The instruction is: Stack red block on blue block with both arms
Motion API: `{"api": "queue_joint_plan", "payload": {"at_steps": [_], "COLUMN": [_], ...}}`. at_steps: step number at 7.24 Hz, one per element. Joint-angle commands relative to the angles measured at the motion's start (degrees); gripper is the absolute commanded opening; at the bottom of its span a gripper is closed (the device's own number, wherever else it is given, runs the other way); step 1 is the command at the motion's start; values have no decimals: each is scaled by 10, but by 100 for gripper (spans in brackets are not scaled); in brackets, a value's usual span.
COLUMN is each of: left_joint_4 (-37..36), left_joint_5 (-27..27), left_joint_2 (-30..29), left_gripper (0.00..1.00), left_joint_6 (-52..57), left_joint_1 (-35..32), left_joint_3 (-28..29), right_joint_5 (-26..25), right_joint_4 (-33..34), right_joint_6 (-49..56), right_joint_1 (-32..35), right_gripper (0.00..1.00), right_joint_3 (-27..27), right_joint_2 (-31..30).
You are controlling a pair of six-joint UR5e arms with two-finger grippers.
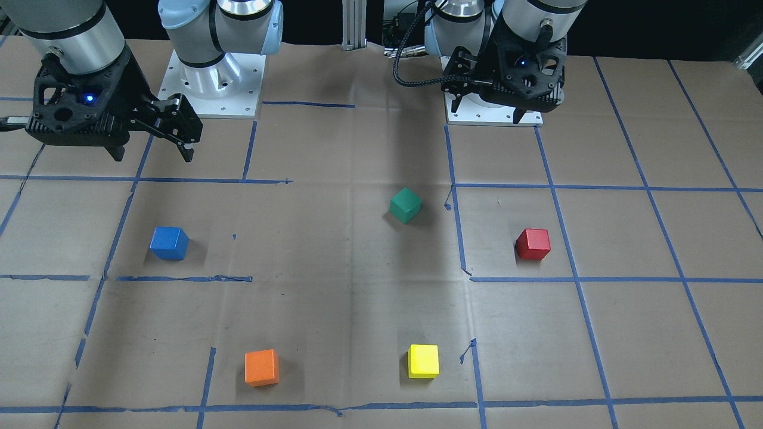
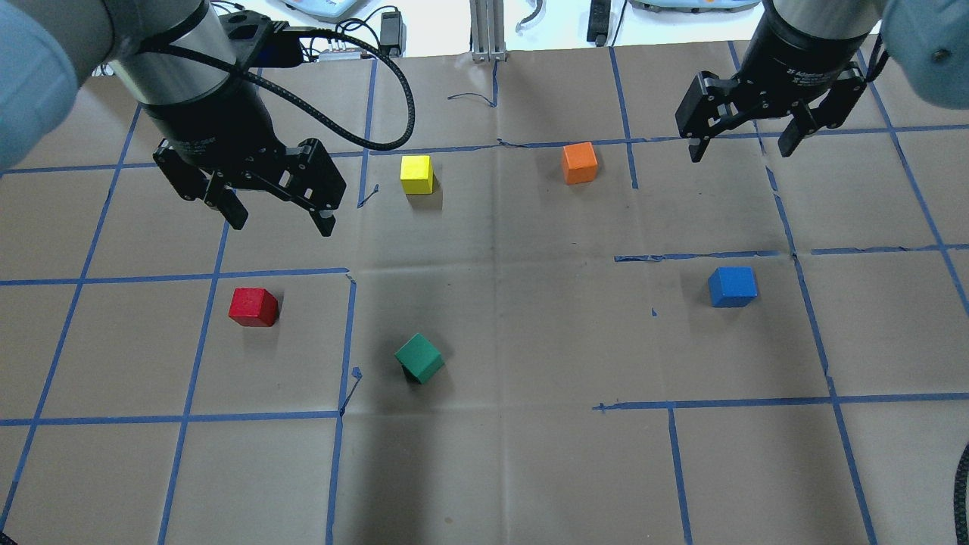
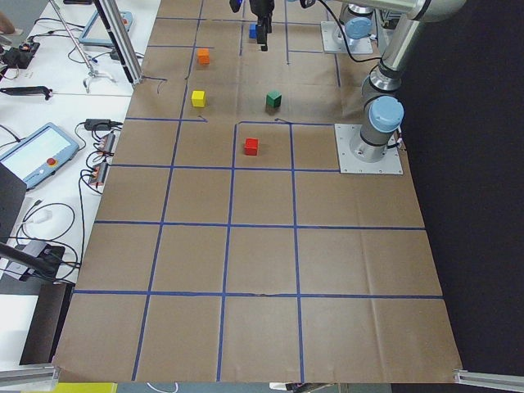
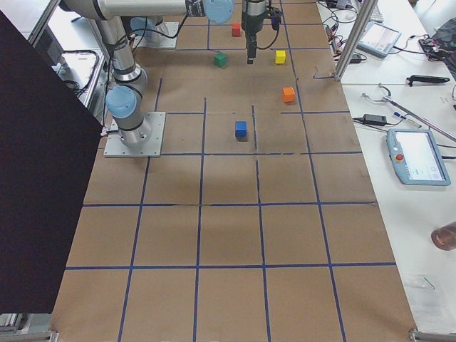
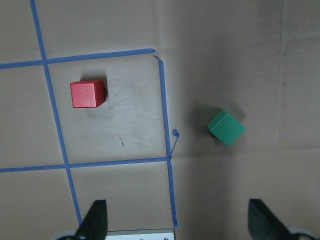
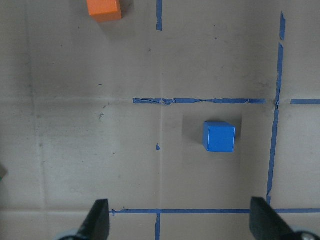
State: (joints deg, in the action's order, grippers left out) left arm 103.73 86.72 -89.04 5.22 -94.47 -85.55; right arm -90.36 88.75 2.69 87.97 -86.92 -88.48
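The red block (image 2: 253, 306) sits on the brown paper on the left half of the overhead view; it also shows in the front view (image 1: 532, 244) and the left wrist view (image 5: 87, 94). The blue block (image 2: 732, 286) sits on the right half, and shows in the front view (image 1: 169, 243) and the right wrist view (image 6: 218, 136). My left gripper (image 2: 281, 223) hangs open and empty above the table, beyond the red block. My right gripper (image 2: 740, 151) hangs open and empty, beyond the blue block. Both blocks are untouched and far apart.
A green cube (image 2: 419, 358) lies between the two blocks, nearer the red one. A yellow cube (image 2: 416, 174) and an orange cube (image 2: 579, 163) sit farther out. Blue tape lines grid the paper. The arm base plates (image 1: 211, 83) stand at the robot's edge.
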Motion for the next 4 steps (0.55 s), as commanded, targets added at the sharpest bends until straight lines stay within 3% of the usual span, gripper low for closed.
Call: {"api": "queue_joint_plan", "payload": {"at_steps": [1, 4], "left_joint_4": [0, -16], "left_joint_5": [-3, 2], "left_joint_2": [2, -12], "left_gripper": [100, 100], "left_joint_6": [1, 1], "left_joint_1": [0, 6], "left_joint_3": [3, 15], "right_joint_5": [-1, 0], "right_joint_4": [0, -1], "right_joint_6": [0, 0], "right_joint_1": [-1, 0], "right_gripper": [100, 100], "right_joint_3": [0, 0], "right_joint_2": [0, 0]}}
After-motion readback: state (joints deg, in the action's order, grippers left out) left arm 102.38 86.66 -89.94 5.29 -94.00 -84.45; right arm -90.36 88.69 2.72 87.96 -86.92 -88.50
